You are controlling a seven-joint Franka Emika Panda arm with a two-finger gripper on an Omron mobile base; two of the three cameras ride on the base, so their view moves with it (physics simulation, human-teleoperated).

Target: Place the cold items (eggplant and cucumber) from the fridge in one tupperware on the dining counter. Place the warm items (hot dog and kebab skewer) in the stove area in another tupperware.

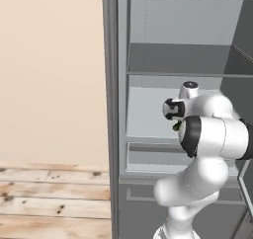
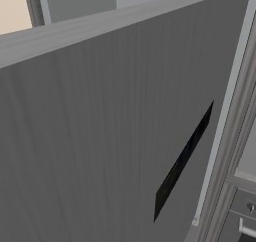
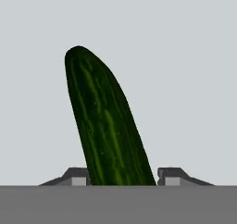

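A dark green cucumber [image 3: 104, 126] with lighter streaks stands up between my two fingertips in the hand view, in front of a pale grey fridge wall. My gripper [image 3: 122, 177] is shut on its lower end: the left fingertip [image 3: 76, 177] sits against its side and the right fingertip [image 3: 172, 177] is very close on the other side. In the left base view, a sliver of the green cucumber [image 1: 176, 127] shows by the hand, which reaches into the middle shelf of the open fridge [image 1: 148, 114]. The eggplant, hot dog, kebab skewer and tupperware are out of view.
The fridge has a bare upper shelf [image 1: 178, 60] and a drawer [image 1: 148, 156] below the arm. Its grey side panel [image 1: 111, 109] borders a beige wall and wooden floor [image 1: 49, 198] on the left. The open fridge door [image 2: 100, 136] stands close to the right base camera.
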